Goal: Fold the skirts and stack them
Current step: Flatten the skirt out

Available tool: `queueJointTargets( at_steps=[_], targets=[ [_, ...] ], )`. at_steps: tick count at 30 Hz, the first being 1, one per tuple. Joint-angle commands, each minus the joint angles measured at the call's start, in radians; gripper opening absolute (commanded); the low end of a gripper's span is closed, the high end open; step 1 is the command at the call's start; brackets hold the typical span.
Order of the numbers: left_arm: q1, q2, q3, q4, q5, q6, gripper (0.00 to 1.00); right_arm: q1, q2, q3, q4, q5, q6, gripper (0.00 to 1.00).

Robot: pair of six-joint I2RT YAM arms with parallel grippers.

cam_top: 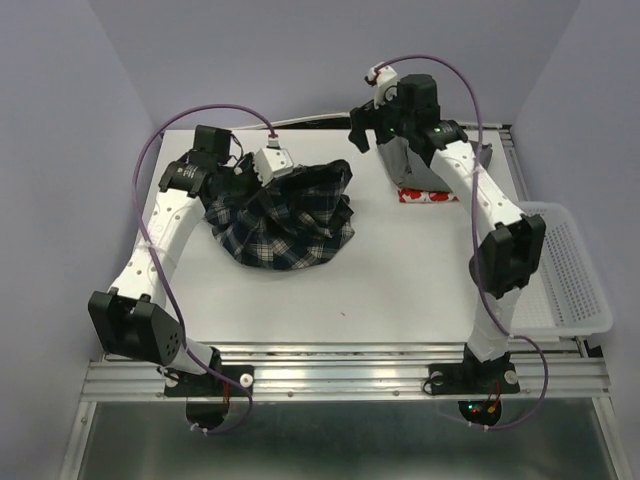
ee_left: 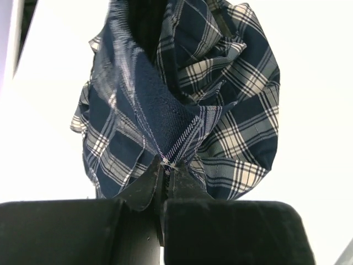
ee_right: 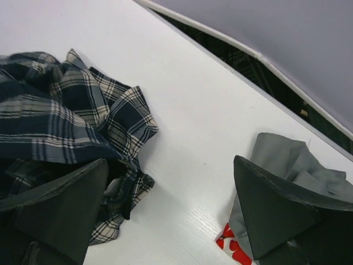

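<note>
Jaws on the left arm [cam_top: 160,225] are pinching shut on a hem fold of the plaid skirt [ee_left: 220,110], toward the far left of the bench [cam_top: 380,290]. That skirt is lying as a rumpled mound left of centre, not yet spread or folded. Further right, the right arm [cam_top: 480,195] is hovering at the far side, its jaws standing wide apart and holding nothing, between the plaid heap and the other two skirts. At the far right the grey skirt [ee_right: 287,160] is sitting on top of the red-print white skirt [cam_top: 428,196], whose edge is peeking out on the near side. Judging by this, two are looking stacked and the plaid one is waiting to be folded and added. A white mesh basket [cam_top: 570,270] is sitting at the bench's right edge. The plaid cloth is looking thin and woven, bunching in soft pleats, with a denser navy band at the pinch. The grey is looking plain, matte and softly creased.
</note>
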Motion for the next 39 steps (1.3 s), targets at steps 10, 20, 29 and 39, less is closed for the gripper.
queueJointTargets(
  at_steps=[10,20,29,39],
  targets=[
    [0.093,0.193,0.274,-0.157,0.367,-0.132,0.00,0.006,-0.387,-0.487,0.061,-0.416,0.096,0.75],
    [0.128,0.348,0.383,-0.237,0.481,-0.128,0.00,0.230,-0.180,-0.345,0.160,-0.210,-0.383,0.67],
    [0.136,0.351,0.386,-0.232,0.456,-0.137,0.00,0.308,-0.055,-0.357,0.254,-0.164,-0.632,0.68],
    [0.160,0.339,0.366,-0.223,0.456,-0.143,0.00,0.327,0.066,-0.320,0.376,-0.081,-0.742,0.60]
  ],
)
